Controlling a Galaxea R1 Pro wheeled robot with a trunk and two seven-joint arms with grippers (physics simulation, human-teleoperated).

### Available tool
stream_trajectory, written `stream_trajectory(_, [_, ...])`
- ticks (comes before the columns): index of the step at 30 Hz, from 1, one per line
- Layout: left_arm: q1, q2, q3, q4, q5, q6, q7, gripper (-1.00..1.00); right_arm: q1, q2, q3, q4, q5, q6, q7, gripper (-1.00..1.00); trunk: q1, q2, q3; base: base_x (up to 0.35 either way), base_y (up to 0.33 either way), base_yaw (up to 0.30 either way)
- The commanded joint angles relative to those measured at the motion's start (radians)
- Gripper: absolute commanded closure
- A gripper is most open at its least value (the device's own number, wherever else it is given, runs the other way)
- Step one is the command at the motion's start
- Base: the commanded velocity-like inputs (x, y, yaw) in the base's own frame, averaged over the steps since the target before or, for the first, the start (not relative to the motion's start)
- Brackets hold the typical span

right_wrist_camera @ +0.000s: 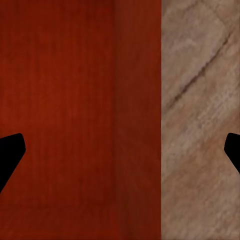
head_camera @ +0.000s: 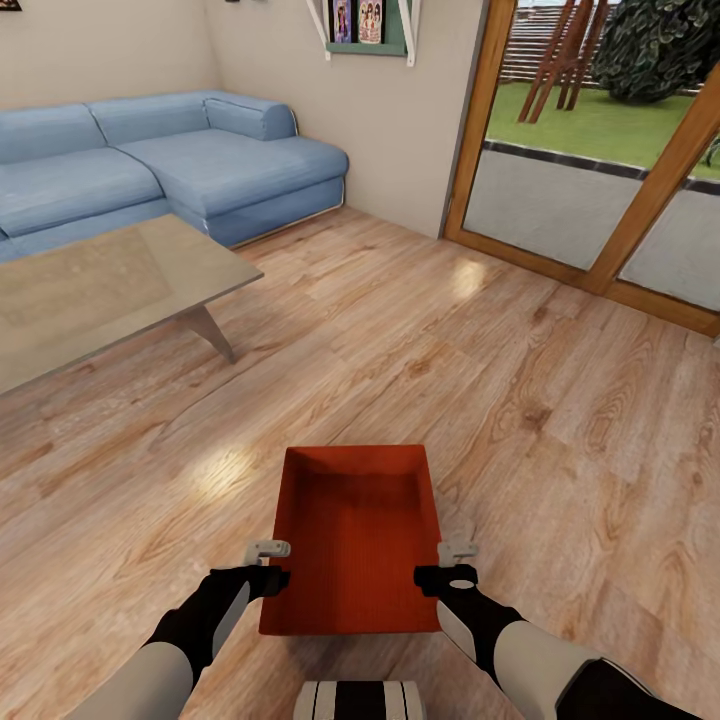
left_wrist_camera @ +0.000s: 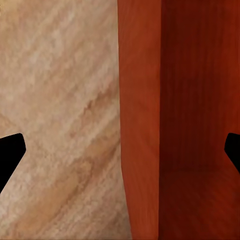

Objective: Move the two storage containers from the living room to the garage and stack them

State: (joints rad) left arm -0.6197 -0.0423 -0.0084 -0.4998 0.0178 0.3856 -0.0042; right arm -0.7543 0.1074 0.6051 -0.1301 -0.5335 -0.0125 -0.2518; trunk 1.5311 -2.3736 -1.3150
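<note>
Head view has your left gripper [head_camera: 268, 550] and right gripper [head_camera: 457, 550] flanking the storage container [head_camera: 355, 540] on the living room planks [head_camera: 520, 400], both wrist views show a bin wall between spread jaws, so you're mid-grab; next you'd clamp both, then lift.

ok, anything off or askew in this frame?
Nothing stands out. The storage container sits square and intact between the left pincer and right pincer, each straddling a side wall with jaws open. Nothing spilled on the wood floor.
</note>
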Motion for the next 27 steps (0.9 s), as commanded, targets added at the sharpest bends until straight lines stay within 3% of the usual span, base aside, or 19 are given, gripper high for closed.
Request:
stream_trajectory(1, [0.0,-0.001,-0.001,-0.002,0.004,0.006,0.0,-1.0,0.0,-0.001,0.009,0.0,-0.01,-0.001,-0.004,-1.0,0.0,0.0,-0.001,0.0,0.0,0.0])
stream_trajectory(27, [0.0,-0.006,0.0,-0.001,0.006,0.006,0.0,-1.0,0.0,-0.002,0.009,0.0,-0.01,-0.001,-0.004,-1.0,0.0,0.0,-0.001,0.0,0.0,0.0])
